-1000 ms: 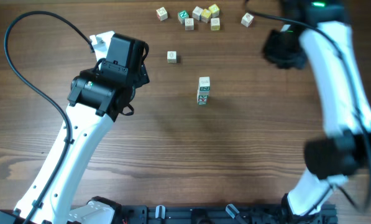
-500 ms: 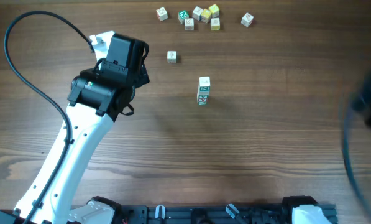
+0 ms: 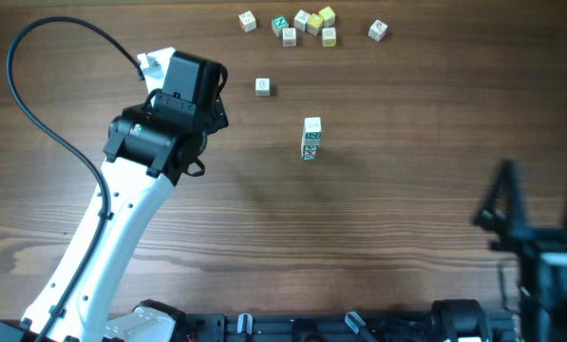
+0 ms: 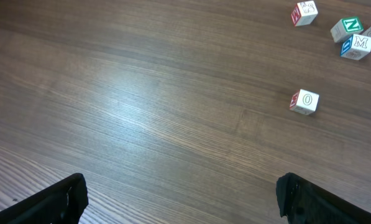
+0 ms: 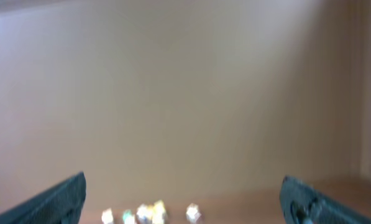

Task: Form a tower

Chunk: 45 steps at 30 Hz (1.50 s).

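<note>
Left claw [image 4: 182, 190] and right claw [image 3: 539, 198]: open, empty. Tower [image 3: 311, 139] stands on the counter [image 3: 264, 218] between them, apart from both. Expect it light, rigid, topple-prone; grip across opposite side faces.

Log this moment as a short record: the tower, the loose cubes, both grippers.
tower: one-cube-wide column, standing alone, nothing touching it
single cube: loose, up-left of the tower in the overhead view, apart from it
cluster: several loose cubes along the far edge, unstacked
left gripper: open, empty, over the table
right gripper: open, empty, well away from the tower
</note>
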Tool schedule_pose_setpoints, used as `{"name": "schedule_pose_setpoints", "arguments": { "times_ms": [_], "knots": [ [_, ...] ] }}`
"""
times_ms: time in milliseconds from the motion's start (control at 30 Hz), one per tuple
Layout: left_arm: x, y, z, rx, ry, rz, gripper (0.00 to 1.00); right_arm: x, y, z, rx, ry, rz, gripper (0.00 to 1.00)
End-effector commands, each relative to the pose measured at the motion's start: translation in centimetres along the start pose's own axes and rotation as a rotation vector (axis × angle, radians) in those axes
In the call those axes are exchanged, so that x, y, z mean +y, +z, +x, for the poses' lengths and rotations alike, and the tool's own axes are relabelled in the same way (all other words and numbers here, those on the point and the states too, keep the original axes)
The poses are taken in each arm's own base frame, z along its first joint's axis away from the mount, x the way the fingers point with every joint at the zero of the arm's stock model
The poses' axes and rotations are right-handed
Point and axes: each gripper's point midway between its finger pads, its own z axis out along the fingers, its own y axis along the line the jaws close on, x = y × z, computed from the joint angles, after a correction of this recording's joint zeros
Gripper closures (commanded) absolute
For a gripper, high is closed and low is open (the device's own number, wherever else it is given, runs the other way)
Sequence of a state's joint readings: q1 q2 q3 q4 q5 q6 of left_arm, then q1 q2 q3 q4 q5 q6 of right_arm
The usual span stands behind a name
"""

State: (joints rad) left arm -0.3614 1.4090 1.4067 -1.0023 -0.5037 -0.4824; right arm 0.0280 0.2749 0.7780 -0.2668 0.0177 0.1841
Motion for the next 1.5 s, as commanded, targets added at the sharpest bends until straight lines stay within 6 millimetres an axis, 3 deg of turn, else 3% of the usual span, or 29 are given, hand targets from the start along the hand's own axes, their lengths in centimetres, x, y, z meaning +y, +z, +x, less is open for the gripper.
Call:
{"name": "schedule_pose_setpoints", "arguments": {
  "times_ms": [0,100,267,367,467,500,633,733,833,1467],
  "knots": [
    [0.2,-0.1,-0.2,-0.007,0.004,-0.002,0.0,1.0,0.6,4.7,-0.093,0.129,-0.133,0.0],
    [0.2,-0.1,-0.2,-0.007,0.004,-0.002,0.0,0.4,-0.8,7.3,-0.124,0.125,-0.134,0.0],
    [0.2,-0.1,-0.2,-0.007,0.004,-0.002,0.0,-1.3,-0.3,10.0,-0.104,0.129,-0.06,0.0],
    [0.2,-0.1,-0.2,-0.007,0.004,-0.002,0.0,-2.1,0.3,13.9,-0.071,0.149,-0.051,0.0],
    [0.2,-0.1,-0.2,-0.007,0.004,-0.002,0.0,-2.4,0.5,16.1,-0.035,0.161,-0.042,0.0],
    [0.2,-0.1,-0.2,-0.007,0.004,-0.002,0.0,-3.2,0.5,18.5,0.005,0.169,-0.013,0.0],
    [0.2,-0.1,-0.2,-0.007,0.004,-0.001,0.0,-3.5,0.5,20.5,0.081,0.185,0.019,0.0],
    [0.2,-0.1,-0.2,-0.007,0.004,-0.002,0.0,-4.9,-0.1,23.7,0.204,0.173,0.096,0.0],
    [0.2,-0.1,-0.2,-0.007,0.004,-0.001,0.0,-4.2,-0.1,23.9,0.223,0.1,0.047,0.0],
    [0.2,-0.1,-0.2,-0.007,0.004,-0.002,0.0,-4.3,-0.1,24.0,0.227,0.101,0.051,0.0]
  ]
}}
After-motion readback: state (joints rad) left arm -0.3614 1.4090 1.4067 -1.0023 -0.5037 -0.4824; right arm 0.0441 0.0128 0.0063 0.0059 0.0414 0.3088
